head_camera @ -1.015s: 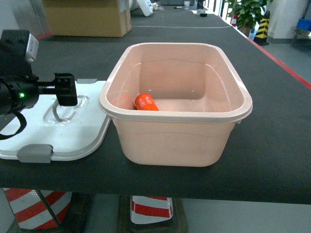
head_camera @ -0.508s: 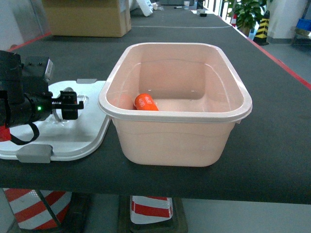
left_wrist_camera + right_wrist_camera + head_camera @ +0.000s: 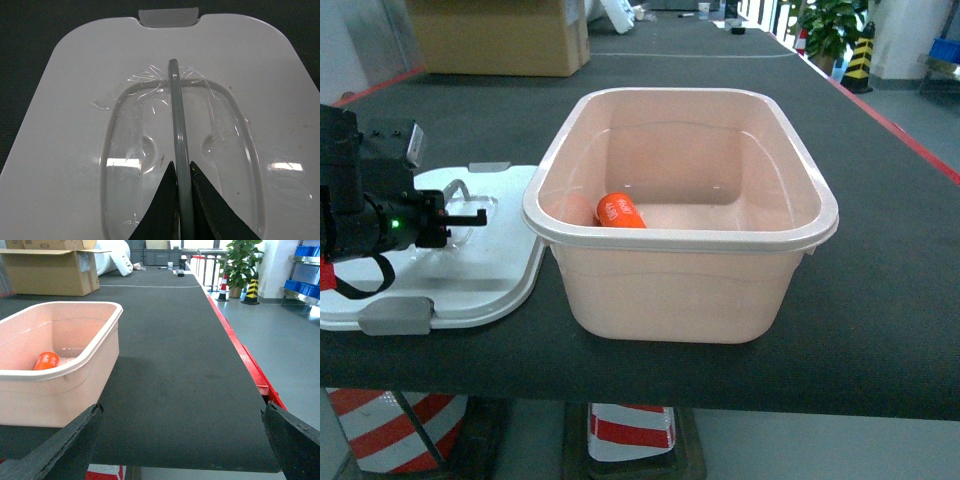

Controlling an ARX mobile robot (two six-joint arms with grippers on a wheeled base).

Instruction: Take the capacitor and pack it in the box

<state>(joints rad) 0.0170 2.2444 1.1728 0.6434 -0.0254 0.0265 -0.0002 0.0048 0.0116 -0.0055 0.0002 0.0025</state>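
An orange capacitor [image 3: 619,211] lies on the floor of the pink box [image 3: 720,238], near its front left corner; the right wrist view shows the capacitor [image 3: 46,360] too, behind the box wall [image 3: 75,385]. Left of the box lies a white lid [image 3: 490,280] with a grey handle [image 3: 176,110]. My left gripper [image 3: 460,215] is over the lid, and in its wrist view the left gripper [image 3: 182,165] is shut on that handle. The right gripper [image 3: 181,410] hangs open with nothing between its fingers [image 3: 60,445], right of the box and in front of the black table. The head view does not show it.
The black table has a red right edge [image 3: 900,130]. A cardboard carton [image 3: 500,35] stands at the far left. A potted plant [image 3: 835,25] and a striped cone [image 3: 863,55] are beyond the table. Red-and-white cones [image 3: 630,435] stand under the front edge.
The left arm has dropped and moved a little to the right over the lid, and its jaws now pinch the lid's handle. The box and the capacitor have not moved.
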